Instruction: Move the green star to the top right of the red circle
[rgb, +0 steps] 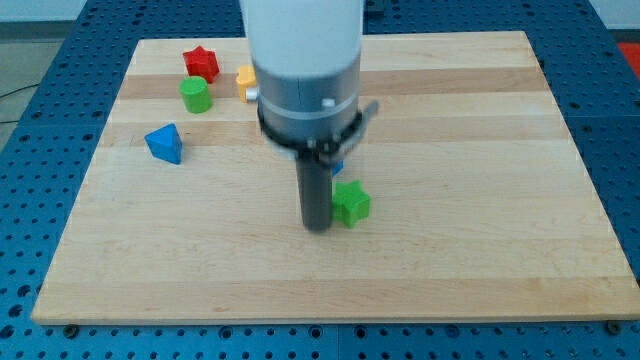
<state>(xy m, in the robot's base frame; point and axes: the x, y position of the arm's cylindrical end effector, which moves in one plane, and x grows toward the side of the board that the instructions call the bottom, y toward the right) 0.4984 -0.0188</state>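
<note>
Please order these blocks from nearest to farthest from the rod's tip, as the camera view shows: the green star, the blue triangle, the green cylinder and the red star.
Measured from my tip:
1. Green star, right beside the tip on the view's right.
2. Blue triangle, toward the view's left.
3. Green cylinder, upper left.
4. Red star, by the board's top-left edge.

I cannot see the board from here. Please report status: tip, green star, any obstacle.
My tip down at the green star's left side, apparently touching. Red circle not visible. A blue block partly hidden behind the arm, just above the star.
</note>
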